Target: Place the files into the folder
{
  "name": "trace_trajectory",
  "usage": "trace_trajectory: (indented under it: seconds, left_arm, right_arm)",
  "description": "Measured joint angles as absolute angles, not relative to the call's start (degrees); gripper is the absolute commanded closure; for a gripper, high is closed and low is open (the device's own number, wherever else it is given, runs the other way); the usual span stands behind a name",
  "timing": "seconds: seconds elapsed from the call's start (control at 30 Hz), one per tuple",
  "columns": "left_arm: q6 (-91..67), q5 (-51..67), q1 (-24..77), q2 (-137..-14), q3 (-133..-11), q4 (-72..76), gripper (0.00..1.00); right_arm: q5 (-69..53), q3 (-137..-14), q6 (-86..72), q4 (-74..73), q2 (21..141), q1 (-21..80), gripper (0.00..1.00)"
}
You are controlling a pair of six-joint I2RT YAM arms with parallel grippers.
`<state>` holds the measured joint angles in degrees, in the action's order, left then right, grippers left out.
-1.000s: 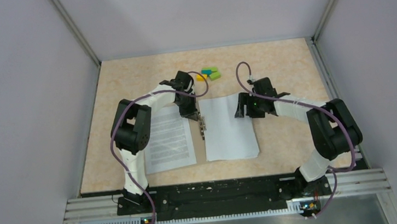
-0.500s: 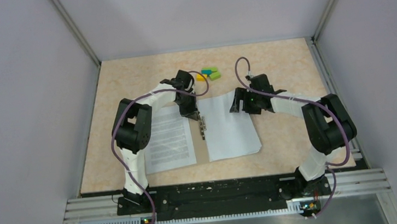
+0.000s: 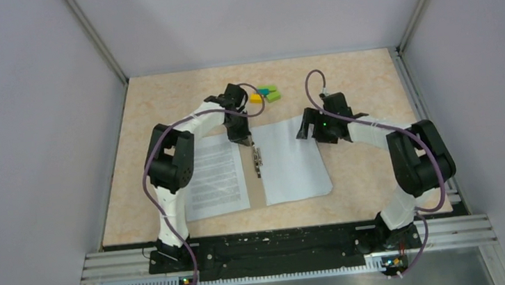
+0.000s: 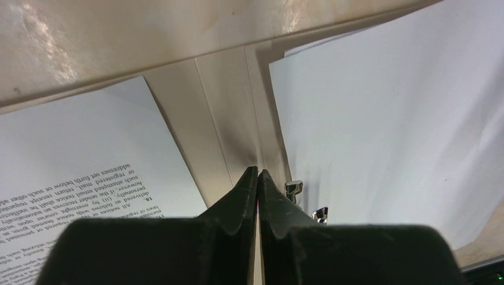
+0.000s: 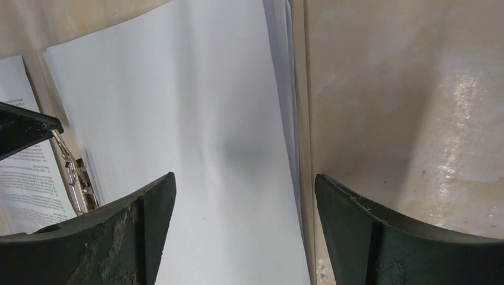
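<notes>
The folder point(image 3: 257, 196) lies open on the table, its tan spine point(image 4: 223, 119) showing between the files. A printed sheet point(image 3: 217, 177) lies on its left half and also shows in the left wrist view point(image 4: 71, 160). White sheets point(image 3: 292, 161), blank side up, lie on its right half, beside a metal clip point(image 3: 258, 161) on the spine. My left gripper point(image 3: 241, 138) is shut with nothing seen between its fingers point(image 4: 258, 173), low over the top of the spine. My right gripper point(image 3: 309, 131) is open point(image 5: 243, 187) over the white sheets' point(image 5: 178, 119) far right edge.
Small coloured blocks point(image 3: 265, 94) lie behind the folder near the back of the table. Grey walls close in the table on the left, right and back. The arm bases sit at the near edge.
The white sheets turned slightly, their near end shifting right and baring a strip of the tan folder. My right gripper moved left, then back a little. My left gripper drew slightly farther back.
</notes>
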<state>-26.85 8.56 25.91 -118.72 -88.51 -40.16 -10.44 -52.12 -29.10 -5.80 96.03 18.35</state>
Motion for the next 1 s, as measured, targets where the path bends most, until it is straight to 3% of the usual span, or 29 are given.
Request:
trace_trajectory:
  seconds: [0.5, 1.0]
  left_arm:
    - [-27.3, 6.4, 25.6, -124.3, -96.6, -41.6, 0.92]
    - [-27.5, 6.6, 25.5, -125.2, -98.1, -41.9, 0.93]
  right_arm:
    - [-11.4, -55.9, -29.7, -4.2, 99.9, 15.1, 0.13]
    - [-3.7, -58.3, -29.0, -6.6, 101.0, 21.7, 0.14]
